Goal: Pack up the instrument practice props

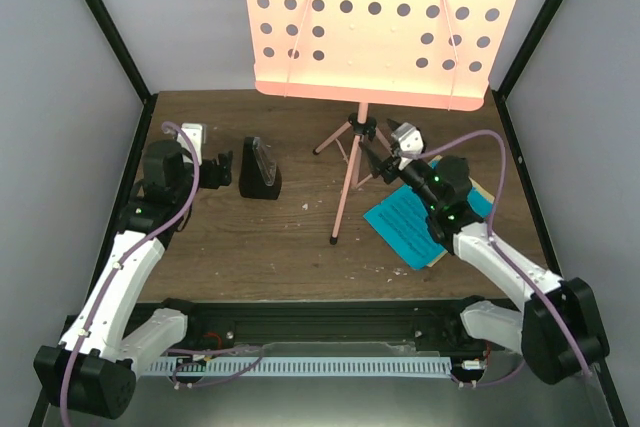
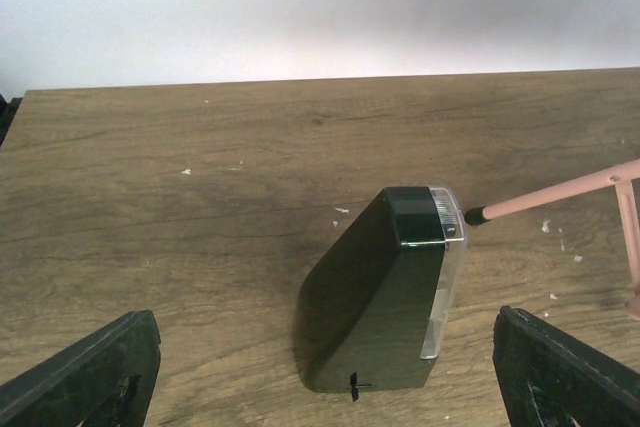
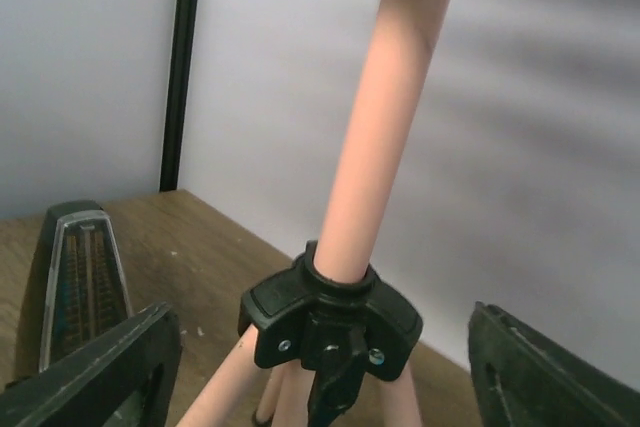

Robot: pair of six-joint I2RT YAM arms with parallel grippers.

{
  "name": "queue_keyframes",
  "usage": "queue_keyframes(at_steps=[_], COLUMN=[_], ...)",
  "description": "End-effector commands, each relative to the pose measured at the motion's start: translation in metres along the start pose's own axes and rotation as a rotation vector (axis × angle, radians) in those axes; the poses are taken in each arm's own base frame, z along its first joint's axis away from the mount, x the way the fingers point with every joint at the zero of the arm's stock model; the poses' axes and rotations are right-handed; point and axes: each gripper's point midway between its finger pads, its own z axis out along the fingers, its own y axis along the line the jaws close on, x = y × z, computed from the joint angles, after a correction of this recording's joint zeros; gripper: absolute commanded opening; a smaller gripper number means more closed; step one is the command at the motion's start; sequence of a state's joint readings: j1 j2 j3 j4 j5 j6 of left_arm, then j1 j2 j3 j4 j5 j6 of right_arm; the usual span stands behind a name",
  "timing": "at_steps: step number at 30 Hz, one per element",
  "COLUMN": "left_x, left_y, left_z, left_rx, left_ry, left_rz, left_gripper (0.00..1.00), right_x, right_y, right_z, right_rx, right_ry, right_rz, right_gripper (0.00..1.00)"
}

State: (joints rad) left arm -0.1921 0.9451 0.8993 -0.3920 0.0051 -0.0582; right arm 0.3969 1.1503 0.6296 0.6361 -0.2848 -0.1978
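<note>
The salmon-pink music stand stands at the back, with its perforated desk (image 1: 380, 17) high and its thin tripod legs (image 1: 347, 182) spread on the table. My right gripper (image 1: 388, 149) is open beside the black tripod hub (image 1: 362, 129). In the right wrist view the hub (image 3: 330, 322) and pole (image 3: 385, 117) sit between my open fingers (image 3: 100, 377), untouched. The small black pyramid metronome (image 1: 259, 169) stands upright at the left. My left gripper (image 1: 226, 169) is open just left of it; the left wrist view shows the metronome (image 2: 385, 297) ahead of my spread fingers (image 2: 570, 372). A blue sheet-music page (image 1: 410, 225) lies under my right arm.
A tan-yellow page edge (image 1: 481, 190) shows beneath the blue sheet. A tripod leg tip (image 2: 560, 192) ends just right of the metronome. Black frame posts (image 1: 108, 27) and grey walls close in the wooden table (image 1: 280, 247).
</note>
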Motion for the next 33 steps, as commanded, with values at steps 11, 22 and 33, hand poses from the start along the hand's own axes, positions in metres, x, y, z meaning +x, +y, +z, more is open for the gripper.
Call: queue_keyframes(at_steps=[11, 22, 33], left_x=[-0.014, -0.005, 0.021], left_y=[-0.01, -0.137, -0.252], left_z=[-0.021, -0.02, 0.012], left_rx=[0.037, 0.591, 0.864], left_ry=[-0.117, -0.056, 0.049], left_rz=[0.027, -0.194, -0.09], left_gripper=[0.91, 0.74, 0.59], right_x=[0.047, -0.004, -0.041], right_y=[-0.068, -0.085, -0.03], right_z=[-0.064, -0.007, 0.045], right_rx=[-0.001, -0.515, -0.91], right_ry=[-0.017, -0.034, -0.003], right_rz=[0.618, 0.744, 0.593], right_gripper=[0.92, 0.79, 0.62])
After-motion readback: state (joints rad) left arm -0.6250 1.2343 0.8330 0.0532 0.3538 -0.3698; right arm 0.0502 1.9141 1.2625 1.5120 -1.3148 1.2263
